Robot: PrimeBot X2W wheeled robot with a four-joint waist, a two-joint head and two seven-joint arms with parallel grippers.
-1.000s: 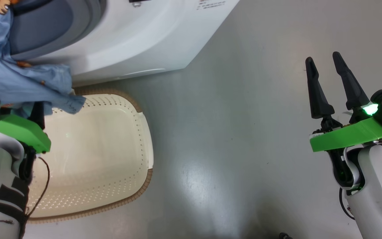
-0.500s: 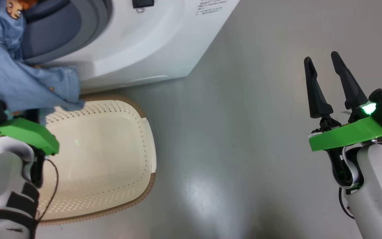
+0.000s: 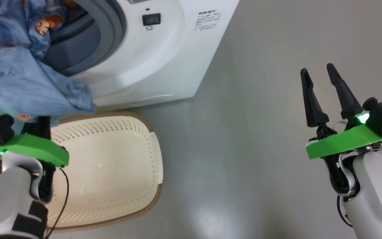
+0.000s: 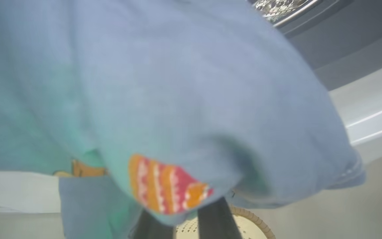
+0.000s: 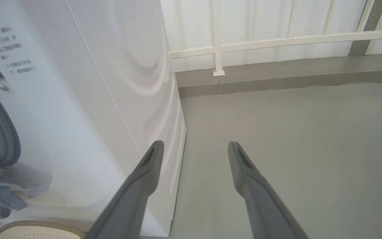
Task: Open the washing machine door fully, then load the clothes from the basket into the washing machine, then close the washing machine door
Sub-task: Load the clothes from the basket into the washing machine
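The clothes drape over the left claw, hiding its fingers but for two dark stubs, apparently pinched together under the blurred fabric. The washing machine runs off the head view's top edge, and its label print is too small to read. The left forearm covers a near corner of the basket.

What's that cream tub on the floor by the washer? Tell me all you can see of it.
It is a basket, a rounded rectangle of cream-white plastic with rows of small holes and a brown woven-look rim. It stands upright on the grey floor, close before the washing machine. The part in view holds nothing. The blue clothes hang above its far left corner, and the robot's left arm hides that side.
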